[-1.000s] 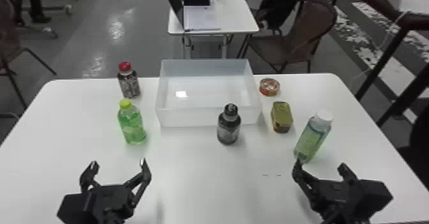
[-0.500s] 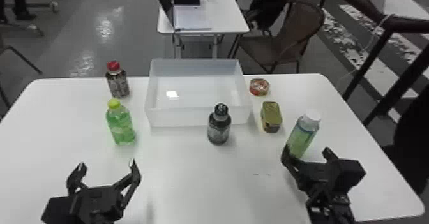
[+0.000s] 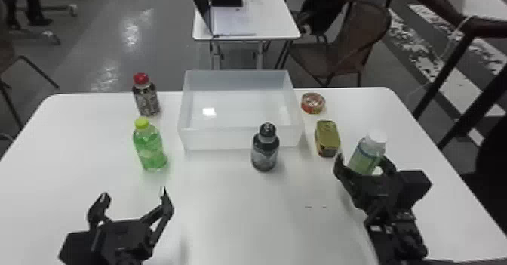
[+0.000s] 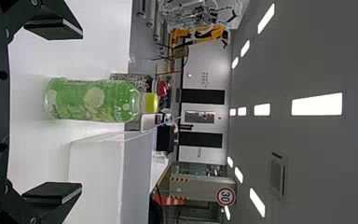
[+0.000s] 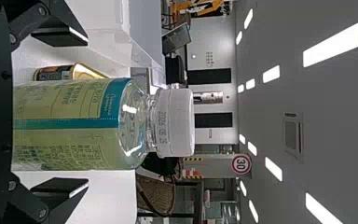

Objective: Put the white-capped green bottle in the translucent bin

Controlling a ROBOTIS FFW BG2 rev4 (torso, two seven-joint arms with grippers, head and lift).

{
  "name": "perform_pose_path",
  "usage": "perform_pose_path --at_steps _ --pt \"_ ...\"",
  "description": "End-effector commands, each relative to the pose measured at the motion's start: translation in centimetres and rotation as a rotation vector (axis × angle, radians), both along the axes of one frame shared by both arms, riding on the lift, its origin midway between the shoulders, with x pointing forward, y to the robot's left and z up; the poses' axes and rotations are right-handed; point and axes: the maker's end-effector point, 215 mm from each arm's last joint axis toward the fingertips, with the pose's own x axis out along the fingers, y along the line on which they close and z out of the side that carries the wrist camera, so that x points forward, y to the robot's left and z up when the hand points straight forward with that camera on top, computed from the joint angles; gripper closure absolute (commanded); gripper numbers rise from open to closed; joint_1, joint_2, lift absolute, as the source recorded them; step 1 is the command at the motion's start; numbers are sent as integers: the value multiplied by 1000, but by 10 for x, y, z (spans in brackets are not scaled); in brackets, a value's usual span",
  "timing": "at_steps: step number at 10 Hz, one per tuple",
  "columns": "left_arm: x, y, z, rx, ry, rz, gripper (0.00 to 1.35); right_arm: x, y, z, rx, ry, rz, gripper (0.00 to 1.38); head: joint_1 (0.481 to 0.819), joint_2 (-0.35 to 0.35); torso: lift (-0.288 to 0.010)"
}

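On the surface [image 3: 264, 226], the white-capped green bottle [image 3: 364, 156] stands upright toward three o'clock, its cap ribbed and marked with dark print, its shoulders clear and rounded, its pale yellow-green label crossed by a teal band. The right pincer [image 3: 364, 163] has its fingers apart on either side of it. The left pincer [image 3: 133, 193], toward eight o'clock, is also spread. The translucent bin [image 3: 241, 137] sits at twelve.

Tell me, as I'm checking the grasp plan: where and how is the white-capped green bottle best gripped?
Probably grip the white-capped green bottle by its labelled body, right tool coming level from the robot's side: it stands upright, straight-sided below a sloping shoulder.
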Motion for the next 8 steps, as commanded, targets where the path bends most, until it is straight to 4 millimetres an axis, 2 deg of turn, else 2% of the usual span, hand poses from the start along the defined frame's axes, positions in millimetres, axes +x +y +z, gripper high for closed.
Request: perform_pose_path --at_steps 1,2,4,5,8 --pt "0 1 -1 -1 2 2 150 -1 -2 -3 -1 7 -1 751 695 -54 -115" --pt "0 1 -2 -5 5 2 150 -3 -1 -4 -1 10 0 924 695 -56 -115" --pt "0 1 -2 -7 4 3 150 -9 -1 -6 0 16 1 924 695 -56 -115" --pt "0 1 -3 -8 7 3 150 -10 2 1 -7 4 7 924 695 -56 -115" --pt "0 2 -5 -12 12 4 150 -9 10 39 54 -45 6 924 695 -47 -115"
